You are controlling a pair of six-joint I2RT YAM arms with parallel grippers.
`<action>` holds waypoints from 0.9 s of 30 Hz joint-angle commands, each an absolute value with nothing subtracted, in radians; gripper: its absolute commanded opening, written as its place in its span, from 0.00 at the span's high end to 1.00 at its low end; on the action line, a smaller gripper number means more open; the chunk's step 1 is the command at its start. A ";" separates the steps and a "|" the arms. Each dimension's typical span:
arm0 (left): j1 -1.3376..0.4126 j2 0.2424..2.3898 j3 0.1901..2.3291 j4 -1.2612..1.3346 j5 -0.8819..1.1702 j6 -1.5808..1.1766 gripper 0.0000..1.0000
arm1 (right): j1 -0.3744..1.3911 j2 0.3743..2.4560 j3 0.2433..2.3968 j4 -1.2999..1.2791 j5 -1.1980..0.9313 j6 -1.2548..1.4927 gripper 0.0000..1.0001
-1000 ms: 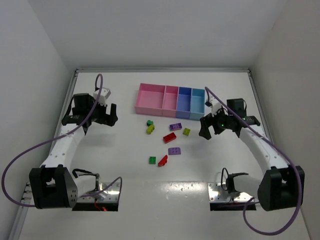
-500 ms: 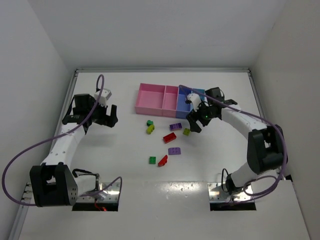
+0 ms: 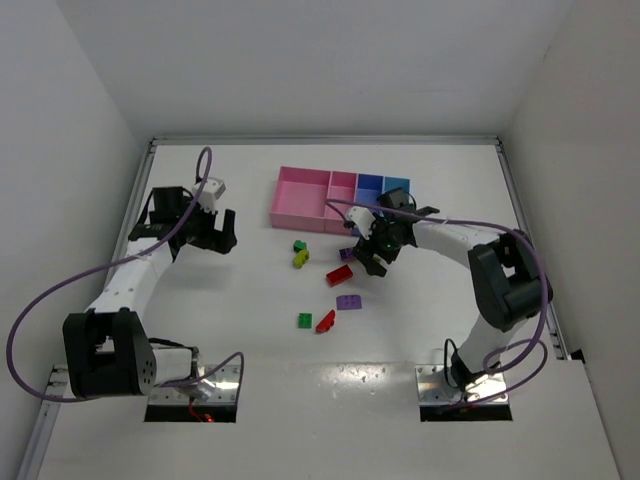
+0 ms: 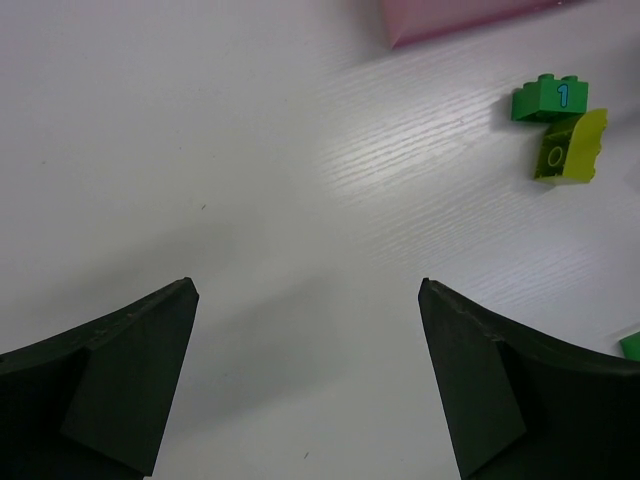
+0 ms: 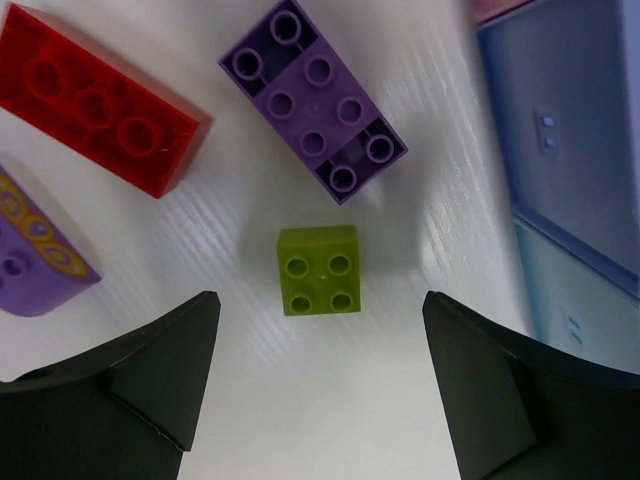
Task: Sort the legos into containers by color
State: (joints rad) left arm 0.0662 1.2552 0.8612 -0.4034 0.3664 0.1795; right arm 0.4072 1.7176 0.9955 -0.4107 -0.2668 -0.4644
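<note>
1. The row of bins (image 3: 290, 222) sits toward the far edge of the desk (image 3: 250, 330), about midway between its left and right edges. From left to right it runs wide pink bin (image 3: 300, 197), narrower pink bin (image 3: 340, 195), blue-violet bin (image 3: 369, 188), light blue bin (image 3: 397, 186). A strip of bare desk lies between the row and the far edge.
2. The bricks lie loose around the middle of the desk, on the near side of the bins and well apart from every edge.
3. The right claw (image 3: 371, 256) hangs low just on the near side of the blue-violet bin, jaws wide, gripping nothing. In its wrist view the yellow-green square brick (image 5: 320, 270) lies between the fingers (image 5: 150, 380), touching neither, with white desk on both sides.
4. A purple brick (image 5: 315, 100) lies near that square brick on its left-edge side, apart from it. A long red brick (image 5: 100, 100) and a rounded purple brick (image 5: 35, 260) lie toward the near edge. The blue-violet and light blue walls stand close to the far-side finger.
5. The left claw (image 3: 222, 236) is near the left edge, jaws wide and empty. A broad stretch of bare desk separates it from a dark green brick (image 4: 548, 98) and a yellow-green brick (image 4: 568, 148), which lie just beside each other.
6. A small green brick (image 3: 304, 320) and a small red brick (image 3: 326, 321) lie closest to the near edge, with bare desk between them and the arm bases.
</note>
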 commanded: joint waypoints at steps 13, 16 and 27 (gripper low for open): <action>0.072 1.270 0.922 -0.385 0.374 0.190 0.00 | 0.469 1.802 0.933 -0.236 -0.141 -0.509 0.28; 0.072 1.279 0.922 -0.385 0.374 0.190 0.00 | 0.479 1.813 0.942 -0.236 -0.132 -0.518 0.35; 0.072 1.289 0.931 -0.385 0.374 0.190 0.00 | 0.479 1.800 0.963 -0.313 -0.132 -0.518 0.87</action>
State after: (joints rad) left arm 0.0662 1.2896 0.8894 -0.4030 0.3668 0.1795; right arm 0.4786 1.7924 0.9627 -0.2798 -0.1619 -0.4992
